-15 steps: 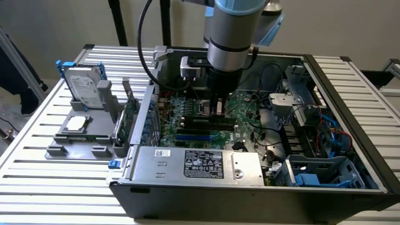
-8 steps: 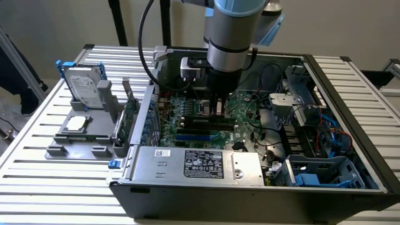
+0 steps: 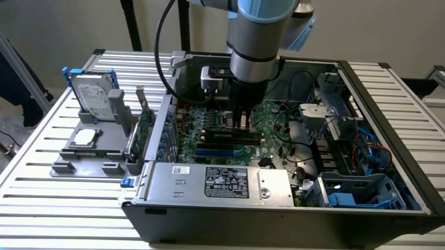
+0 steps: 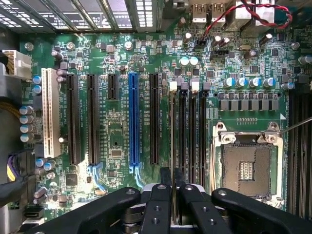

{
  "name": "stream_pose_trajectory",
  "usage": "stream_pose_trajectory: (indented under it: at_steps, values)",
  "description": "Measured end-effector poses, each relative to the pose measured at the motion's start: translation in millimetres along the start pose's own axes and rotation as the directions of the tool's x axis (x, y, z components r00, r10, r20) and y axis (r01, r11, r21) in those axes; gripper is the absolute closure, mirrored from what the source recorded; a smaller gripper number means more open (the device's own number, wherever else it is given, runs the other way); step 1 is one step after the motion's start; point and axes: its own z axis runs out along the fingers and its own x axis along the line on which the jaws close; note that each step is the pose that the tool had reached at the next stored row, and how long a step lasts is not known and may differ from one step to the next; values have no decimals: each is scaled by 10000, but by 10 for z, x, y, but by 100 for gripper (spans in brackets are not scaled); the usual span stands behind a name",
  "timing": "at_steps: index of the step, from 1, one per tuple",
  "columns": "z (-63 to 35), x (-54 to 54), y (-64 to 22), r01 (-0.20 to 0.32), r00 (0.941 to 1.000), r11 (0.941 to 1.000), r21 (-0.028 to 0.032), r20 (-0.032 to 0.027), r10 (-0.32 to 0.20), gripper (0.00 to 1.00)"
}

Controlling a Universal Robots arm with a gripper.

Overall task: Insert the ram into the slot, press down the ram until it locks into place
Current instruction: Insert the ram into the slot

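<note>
In the wrist view my gripper [image 4: 172, 171] is shut on the ram [image 4: 173, 127]. The ram is seen edge-on as a thin strip running lengthwise between the two black fingers [image 4: 165, 187]. It lies along the outermost of several parallel black memory slots [image 4: 193, 136], the one farthest from the CPU socket, and covers that slot. I cannot tell how deep it sits. In the exterior view the gripper [image 3: 240, 125] reaches straight down into the open computer case, its tips at the black slots [image 3: 230, 138] on the motherboard.
A long blue slot [image 4: 133, 122] and black expansion slots lie beside the memory slots, with the square silver CPU socket [image 4: 246, 168] on their other side. The power supply [image 3: 215, 179], the drive cage [image 3: 361, 190] and cables crowd the case. An upright green card [image 3: 146, 130] and a hard drive [image 3: 94, 96] stand outside it.
</note>
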Motion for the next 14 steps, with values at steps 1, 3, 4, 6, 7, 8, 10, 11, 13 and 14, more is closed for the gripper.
stream_pose_trajectory:
  at_steps: [1,3,4,6,7,8,10,11,13,14]
  values:
    - [3,-3,0,9,10000,10000,1,2,-9,87]
    - [8,-9,0,27,10000,10000,0,2,-27,87]
    - [10,-11,0,36,10000,10000,0,1,-36,87]
    - [17,-15,-1,51,10000,10000,-1,-2,-51,87]
    - [22,-18,-1,57,10000,10000,-1,-2,-57,87]
    - [27,-21,-1,62,10000,10000,-1,-2,-62,87]
    - [35,-26,-1,69,10000,10000,-1,-3,-69,87]
    - [41,-29,-1,72,10000,10000,-1,-1,-72,87]
    - [50,-31,-1,74,10000,10000,-1,-2,-74,87]
    - [53,-31,-1,74,10000,10000,-1,-2,-74,87]
